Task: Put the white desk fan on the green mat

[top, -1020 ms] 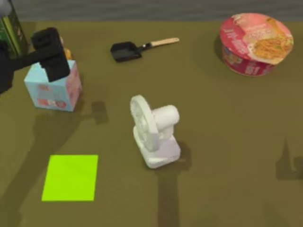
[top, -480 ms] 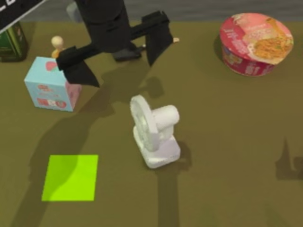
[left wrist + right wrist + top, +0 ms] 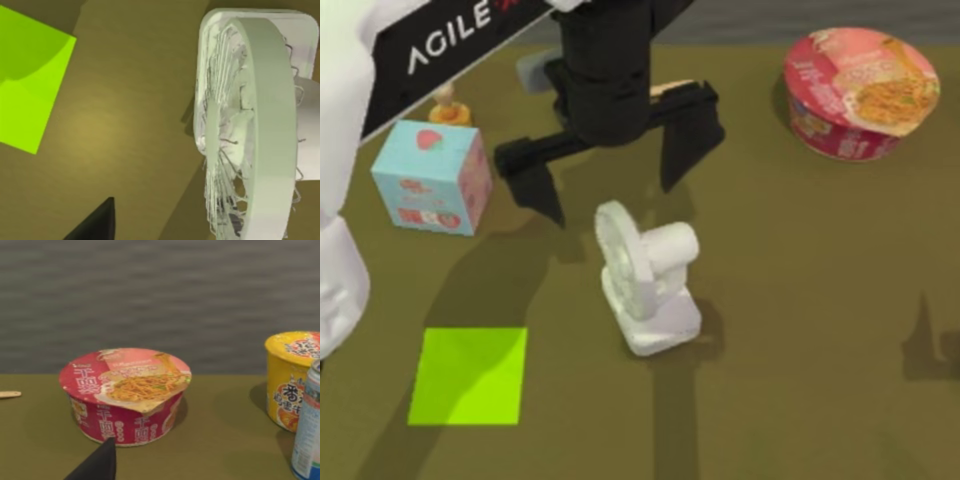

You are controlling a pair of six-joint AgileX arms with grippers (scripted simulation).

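The white desk fan point(image 3: 645, 280) stands upright near the table's middle, its round grilled head facing left. In the left wrist view the fan point(image 3: 250, 125) fills the right of the frame from close range. My left gripper point(image 3: 610, 170) hovers open just behind the fan, jaws spread wide and holding nothing. One of its black fingers point(image 3: 100, 225) shows in the left wrist view. The green mat point(image 3: 470, 375) lies flat at the front left, and the left wrist view also catches a corner of the mat point(image 3: 25, 85). My right arm is outside the top view; one finger point(image 3: 100, 465) of its open gripper shows.
A blue box point(image 3: 430, 178) stands at the left, with a small orange figure point(image 3: 447, 105) behind it. A red noodle bowl point(image 3: 860, 90) sits at the back right. Beside the bowl point(image 3: 125, 395), the right wrist view shows a yellow cup point(image 3: 292, 377) and a can point(image 3: 307, 425).
My left arm has swung from the far left over the blue box to the table's middle, and its open gripper has come down close behind the fan. The fan has not moved.
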